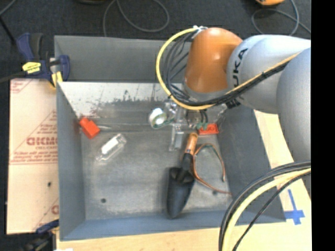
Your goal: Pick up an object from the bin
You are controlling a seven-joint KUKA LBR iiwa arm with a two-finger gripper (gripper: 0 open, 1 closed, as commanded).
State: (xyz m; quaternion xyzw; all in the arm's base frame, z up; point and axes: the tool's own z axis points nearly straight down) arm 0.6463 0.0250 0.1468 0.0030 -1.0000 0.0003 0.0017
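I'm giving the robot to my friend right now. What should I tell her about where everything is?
Gripper: low in the middle of the bin, right beside the brown handle of the black scoop-shaped tool.
Things: the tool lies toward the front, with thin wires looped on its right. An orange block and a clear plastic piece lie at the left. A small white round thing sits near the back wall.
Done: nothing lifted out yet.
Left: grasp one thing and raise it out.
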